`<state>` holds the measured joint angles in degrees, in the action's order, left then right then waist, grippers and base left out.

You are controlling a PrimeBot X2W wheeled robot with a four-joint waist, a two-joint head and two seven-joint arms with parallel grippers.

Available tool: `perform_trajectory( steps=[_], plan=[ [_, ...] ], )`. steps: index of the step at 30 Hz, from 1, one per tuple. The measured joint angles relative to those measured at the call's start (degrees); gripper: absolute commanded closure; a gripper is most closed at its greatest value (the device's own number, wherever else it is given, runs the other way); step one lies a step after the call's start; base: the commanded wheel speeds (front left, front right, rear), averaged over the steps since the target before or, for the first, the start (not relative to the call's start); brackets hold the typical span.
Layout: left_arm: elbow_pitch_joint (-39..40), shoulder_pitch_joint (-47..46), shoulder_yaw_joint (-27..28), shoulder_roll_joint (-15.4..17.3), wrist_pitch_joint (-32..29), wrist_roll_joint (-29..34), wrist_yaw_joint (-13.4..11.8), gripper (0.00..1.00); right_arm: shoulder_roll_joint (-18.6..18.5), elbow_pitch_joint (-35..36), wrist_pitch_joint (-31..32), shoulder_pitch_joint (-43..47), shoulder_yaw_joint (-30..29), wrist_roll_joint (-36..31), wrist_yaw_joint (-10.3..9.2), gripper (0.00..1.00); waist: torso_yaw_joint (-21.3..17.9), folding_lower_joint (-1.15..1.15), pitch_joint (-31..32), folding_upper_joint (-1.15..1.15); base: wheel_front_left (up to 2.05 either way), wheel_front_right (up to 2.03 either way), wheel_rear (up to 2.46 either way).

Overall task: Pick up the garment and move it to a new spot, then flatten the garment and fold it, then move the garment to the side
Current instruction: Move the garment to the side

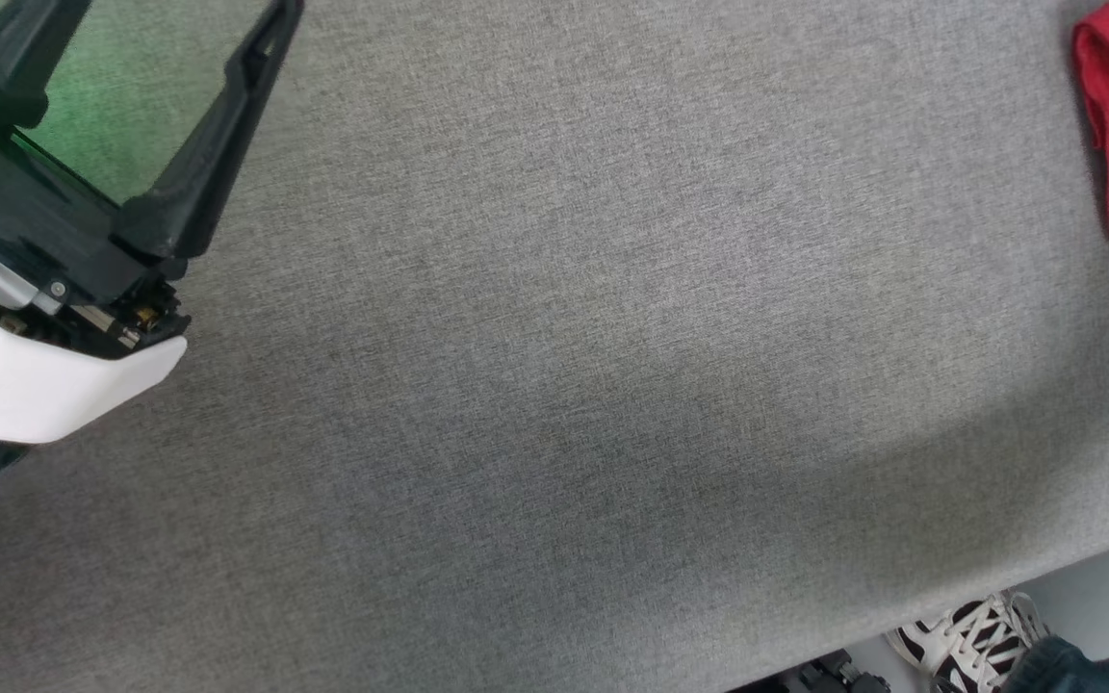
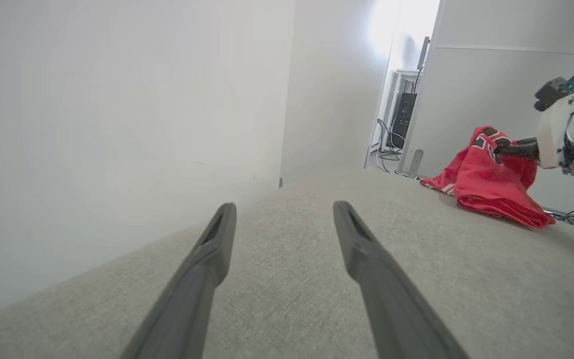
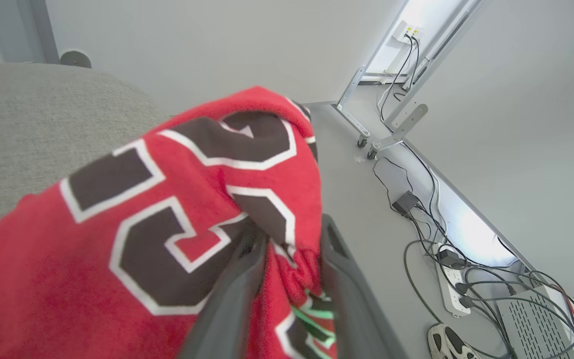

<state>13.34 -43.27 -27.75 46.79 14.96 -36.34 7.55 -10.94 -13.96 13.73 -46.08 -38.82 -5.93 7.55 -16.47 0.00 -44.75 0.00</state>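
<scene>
Left gripper (image 2: 284, 205): empty, fingers spread wide, hanging low over the bare middle of the table (image 1: 564, 385), which has a grey woven cover. It touches nothing.

Right gripper (image 3: 292, 229): out at the table's edge on the robot's right side. The fingers are opening around a bunch of red cloth. There's a widening gap between the tips and there's still fabric in it, so I read that as releasing the garment (image 3: 167, 199).

Garment: at that same right-hand table edge, well apart from the left gripper. The part between the right fingers is pulled up into a peak off the table. The rest drapes down and lies crumpled on the table top. From the left wrist camera the garment (image 2: 486, 184) shows a bit of white striped trim at its low end. The black print with white outlines faces the right wrist camera. Close to the fingers the print is creased and I can't read it.

Off the table, on the floor past the right-hand edge: a power strip (image 3: 451, 294) with a tangle of cables. By the table's near corner on that side is a person's black-and-white sneaker (image 1: 973, 640).
</scene>
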Motion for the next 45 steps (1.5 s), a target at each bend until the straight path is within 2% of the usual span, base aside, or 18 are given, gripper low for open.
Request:
perform_trajectory(
  steps=[6, 12, 25, 31, 39, 45],
  plan=[
    [-1.71, 3.11, 2.63, -2.75, 0.0, 0.07, 0.0, 0.0, -1.86, -1.4, -1.4, 1.21, 4.19, -0.87, 0.0, 0.0, 0.72, 0.0, 2.89, 0.0, 0.0, 0.0, 0.0],
    [-4.36, 8.81, 6.45, -7.7, 0.0, 0.11, 0.0, 0.0, -2.69, -1.53, -1.88, 4.46, 10.37, 1.07, 0.0, 0.0, 2.46, 0.0, 7.53, 0.0, 0.0, 0.0, 0.0],
    [-14.1, 23.63, 12.69, -18.28, 0.01, 0.26, 0.0, 0.0, -1.69, -3.3, -6.84, 18.33, 25.65, 5.06, 0.0, 0.0, 9.97, 0.0, 20.24, 0.0, 0.0, 0.0, 0.0],
    [-20.35, 29.5, 14.41, -21.67, 0.0, 0.0, 0.0, 0.0, -0.01, -5.41, -10.28, 23.47, 33.23, 8.04, 0.0, 0.0, 13.92, 0.0, 25.79, 0.0, 0.0, 0.0, 0.0],
    [-23.18, 35.35, 17.88, -25.77, 0.0, 0.46, 0.0, 0.0, 1.03, -5.19, -17.39, 27.75, 36.59, 14.82, -0.01, 0.0, 18.03, 0.0, 32.32, 0.0, 0.0, 0.0, 0.0],
    [-23.41, 40.64, 21.83, -29.26, 0.0, 1.91, 0.0, 0.0, -0.12, -5.19, -20.96, 33.26, 38.41, 17.62, 0.0, 0.0, 19.72, 0.0, 37.31, 0.0, 0.0, 0.0, 0.0]
  ],
)
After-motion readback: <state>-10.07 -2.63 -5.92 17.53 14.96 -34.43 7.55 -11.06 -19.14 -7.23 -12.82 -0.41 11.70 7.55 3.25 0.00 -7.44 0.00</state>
